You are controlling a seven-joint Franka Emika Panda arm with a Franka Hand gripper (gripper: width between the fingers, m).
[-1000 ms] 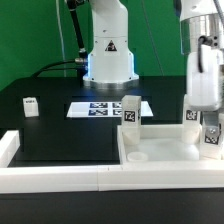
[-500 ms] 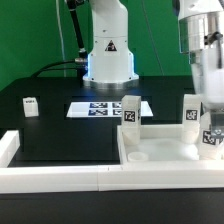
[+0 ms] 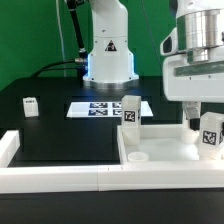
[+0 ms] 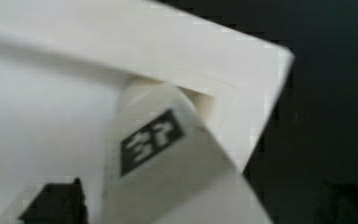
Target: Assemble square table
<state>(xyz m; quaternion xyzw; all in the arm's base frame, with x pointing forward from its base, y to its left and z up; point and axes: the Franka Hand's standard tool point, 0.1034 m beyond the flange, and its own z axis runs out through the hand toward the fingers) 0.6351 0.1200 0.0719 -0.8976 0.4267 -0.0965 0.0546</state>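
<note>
Exterior view: we see the tool (image 3: 203,112) spread wide and holding nothing, hanging directly above a leg (image 3: 208,135). That leg stands at the near corner of the square tabletop (image 3: 165,150), on the exterior view's right. Its long axis runs roughly vertical, with its tag towards the camera. In the wrist view it sits between the fingertips (image 4: 51,200) with a gap on each side. We judge leg-fitting is in hand. Next we should check the seating, then fetch the loose leg (image 3: 30,105) well apart on the counter (image 3: 60,135).

The arm (image 3: 196,60) points straight down at the exterior view's right, its fingers (image 3: 190,114) spread wide apart.
</note>
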